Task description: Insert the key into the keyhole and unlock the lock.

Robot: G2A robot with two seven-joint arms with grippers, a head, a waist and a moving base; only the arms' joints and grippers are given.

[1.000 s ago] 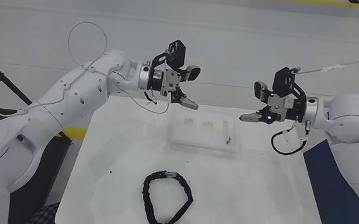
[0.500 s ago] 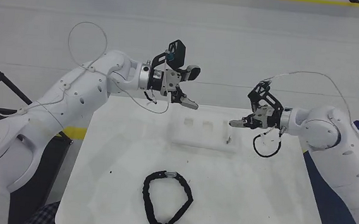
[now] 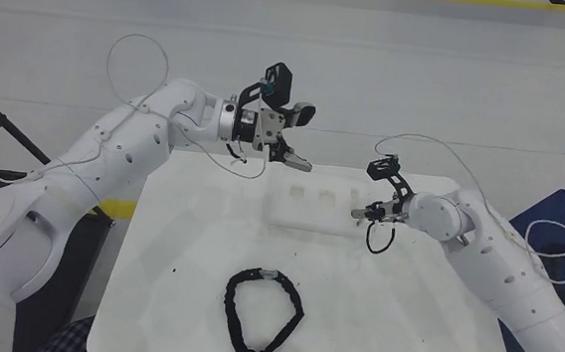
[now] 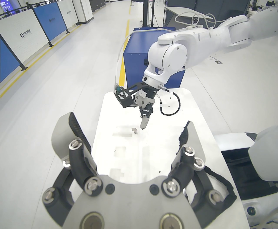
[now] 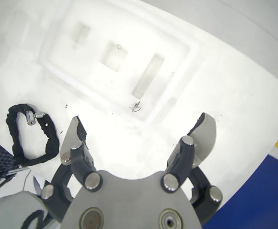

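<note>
On the white table [image 3: 430, 327], toward its far edge, we see a white foam tray [image 3: 304, 220] with rectangular pockets [image 5: 114, 56] sunk into its recessed floor. The small metal key [image 3: 358, 220], thin with a wire ring, lies on that floor near the right end, just beside the longest pocket. The right gripper [image 3: 361, 213] hangs over this end, released, its ridged fingers [image 5: 78, 128] spread and apart from the key. The left gripper [image 3: 303, 138] hovers off the tray's far left corner, likewise spread wide and holding nothing. The lock [image 3: 229, 307], a chain loop in a black woven sleeve joined by a shiny steel cylinder [image 3: 268, 274], lies flat near the front edge. It is well apart from the tray, with bare tabletop all round.
</note>
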